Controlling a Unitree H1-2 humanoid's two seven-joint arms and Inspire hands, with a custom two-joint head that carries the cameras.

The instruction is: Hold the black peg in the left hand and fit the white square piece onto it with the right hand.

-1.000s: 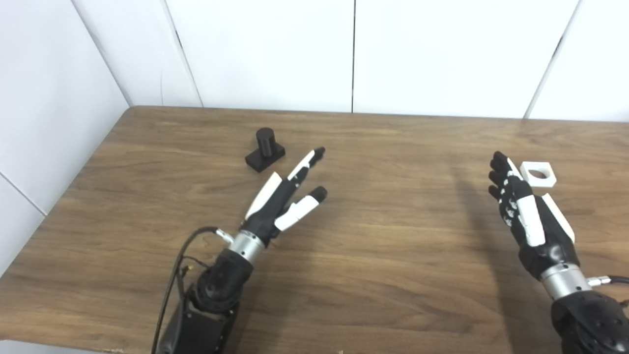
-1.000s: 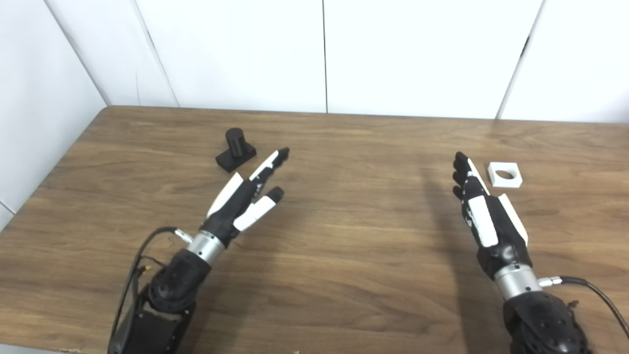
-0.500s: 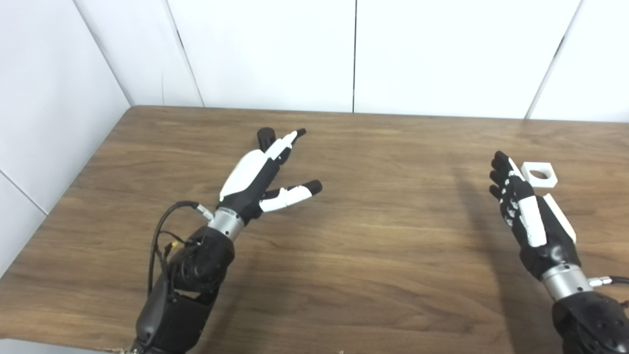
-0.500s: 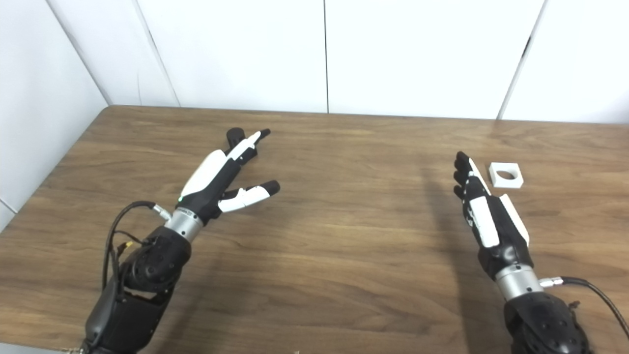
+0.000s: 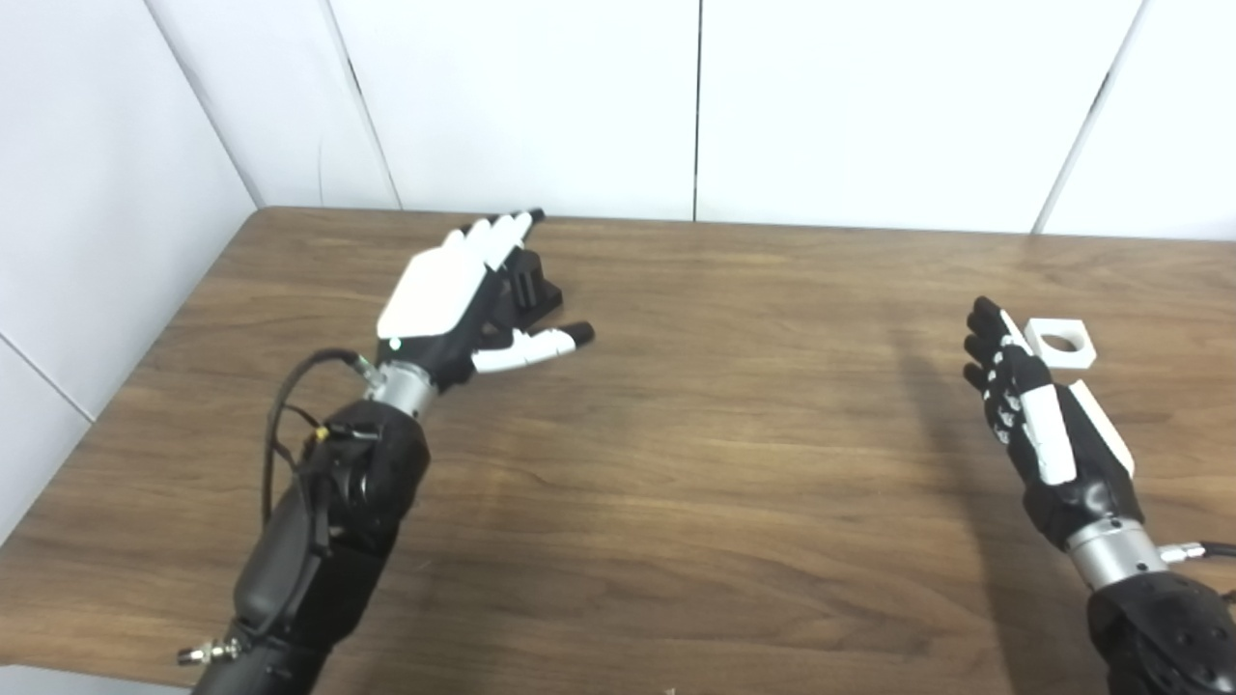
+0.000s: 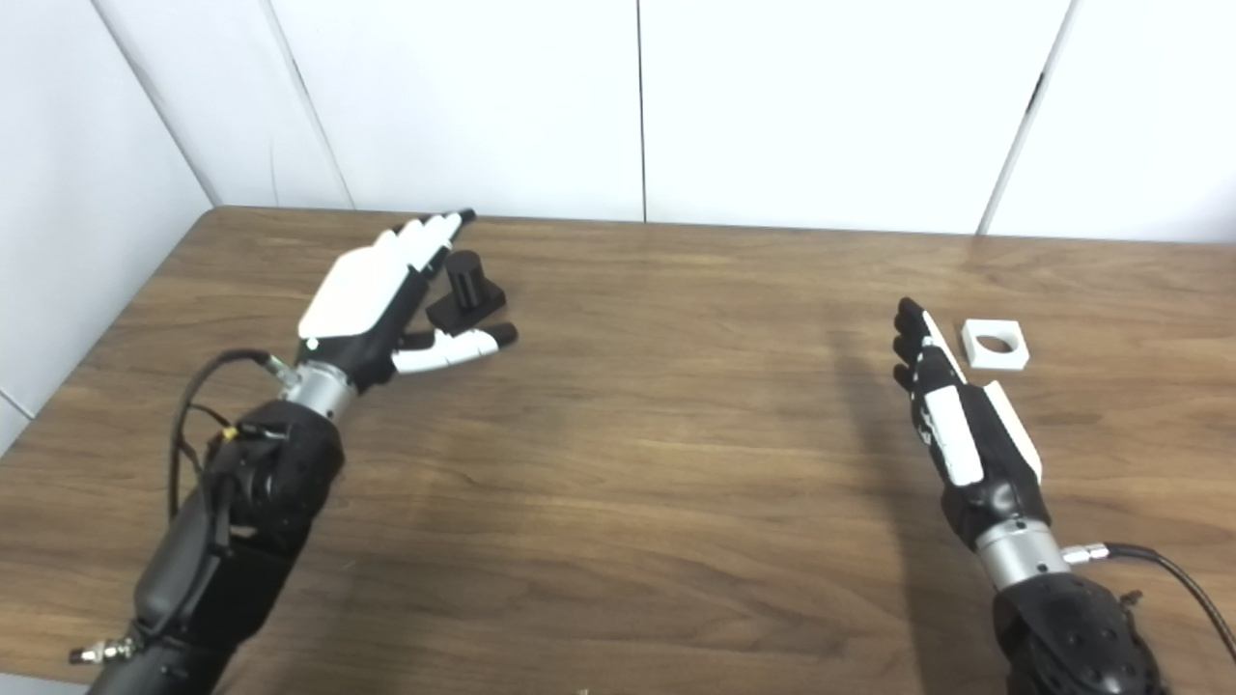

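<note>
Reaching for the black peg [image 6: 466,288], which stood just beyond its thumb, the left hand [image 6: 372,290] had its fingers spread and needed to close on it, while the right hand [image 6: 951,425] waited open near the white square piece [image 6: 993,345].

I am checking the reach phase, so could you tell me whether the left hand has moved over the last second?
Yes. The left hand has travelled away from the robot and leftward, from short of the black peg to right beside it, fingers open.
</note>
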